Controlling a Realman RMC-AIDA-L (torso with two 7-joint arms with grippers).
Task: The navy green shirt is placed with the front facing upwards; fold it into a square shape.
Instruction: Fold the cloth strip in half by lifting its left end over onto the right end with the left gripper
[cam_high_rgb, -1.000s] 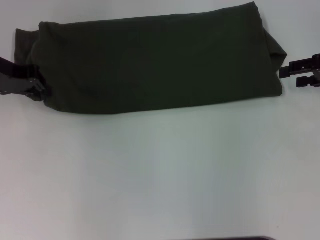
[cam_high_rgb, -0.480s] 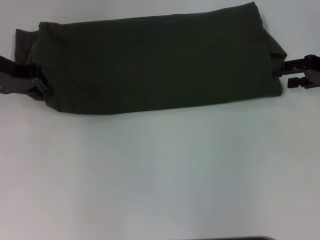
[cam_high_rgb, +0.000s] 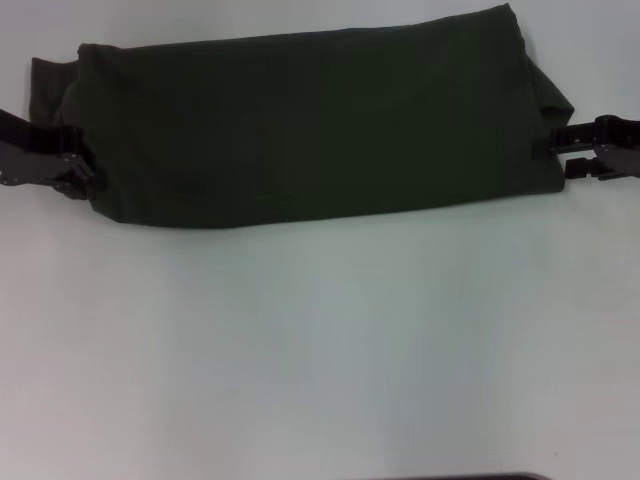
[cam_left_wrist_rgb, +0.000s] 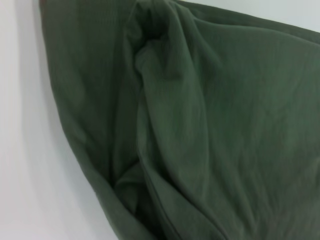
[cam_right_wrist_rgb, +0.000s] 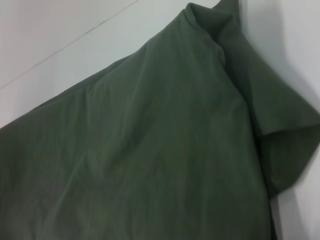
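Note:
The navy green shirt lies folded into a long band across the far part of the white table, plain side up, with no lettering showing. My left gripper sits at the band's left end, its fingers closed and holding the cloth edge. At the right end, beside the sleeve flap, my right gripper stands open with its fingertips at the shirt's edge. Creased layers of the shirt fill the left wrist view. The right wrist view shows the shirt with its sleeve sticking out.
A dark strip shows at the table's near edge. A small flap of the shirt pokes out past the band's far left corner.
My right gripper has moved left until its fingertips reach the shirt's right edge. The left gripper has not moved and stays at the left end. The shirt has not moved.

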